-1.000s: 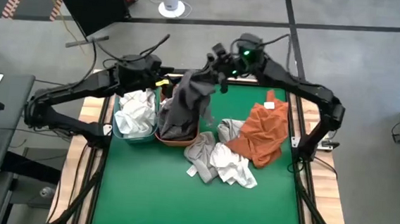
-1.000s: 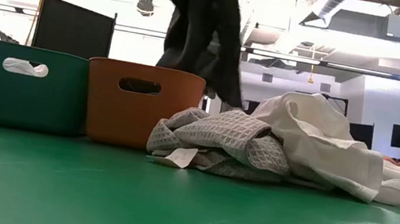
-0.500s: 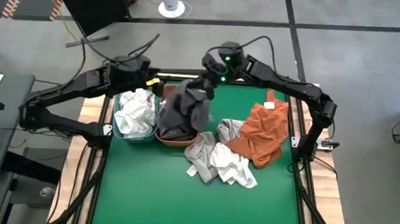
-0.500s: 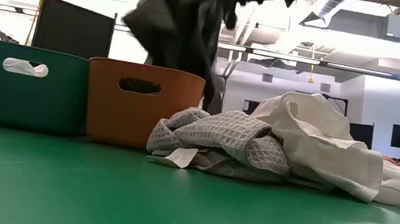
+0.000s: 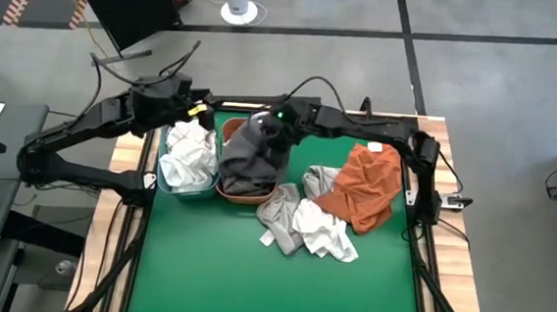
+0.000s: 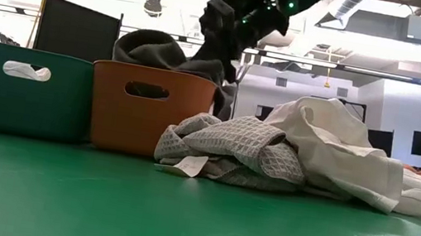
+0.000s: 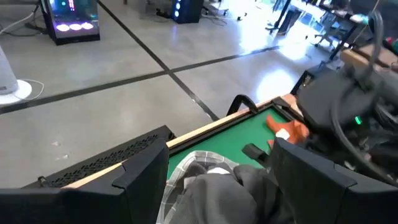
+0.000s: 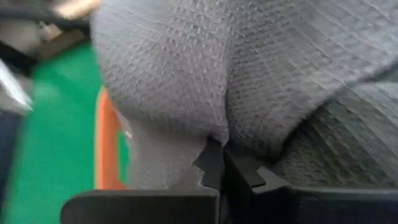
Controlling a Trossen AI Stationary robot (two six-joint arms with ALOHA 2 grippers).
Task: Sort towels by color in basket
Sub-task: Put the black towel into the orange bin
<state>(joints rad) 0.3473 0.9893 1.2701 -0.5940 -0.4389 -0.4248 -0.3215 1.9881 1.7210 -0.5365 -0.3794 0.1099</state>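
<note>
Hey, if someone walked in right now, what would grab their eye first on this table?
Probably the dark grey towel heaped over the orange basket, with the right gripper shut on it from above. Next, the rust orange towel spread at the mat's right side, beside a pale heap of towels mid-table. The left gripper hovers open behind the green basket.

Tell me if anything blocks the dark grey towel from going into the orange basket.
Nothing visible does. The right hand, shut on the dark grey towel, is right above the orange basket, and most of the towel already lies heaped in it. The left hand hangs behind the green basket, out of the way.
</note>
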